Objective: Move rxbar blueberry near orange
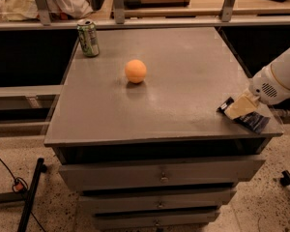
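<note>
1. rxbar blueberry: lies flat at the front right corner of the tabletop, close to the front and right edges. It is partly covered by the gripper. Dark wrapper shows on both sides of the gripper tip.
2. gripper: low over the bar and on or against its top, coming in from the right on the white arm. Can't tell if it is apart, together or clamped on the bar; the tip hides the contact.
3. orange: sits alone on the tabletop left of centre and toward the back, well apart from the bar. Nothing lies between them.
4. Other: green can upright at the back left corner, beyond the orange and off the direct path. Drawers sit below the tabletop.
5. Step in hand (judgement): the grasp stage at the bar. Bar is not lifted and transport has not begun, so the task is early.
6. Next move calls for (judgement): make sure of a firm hold on the flat bar, lift it clear, carry it left and back across the tabletop, and set it down just beside the orange.
7. Watch for (judgement): the bar is thin and near the edge, so a slip could push it off the corner. Bumping the orange on arrival could make it roll.
</note>
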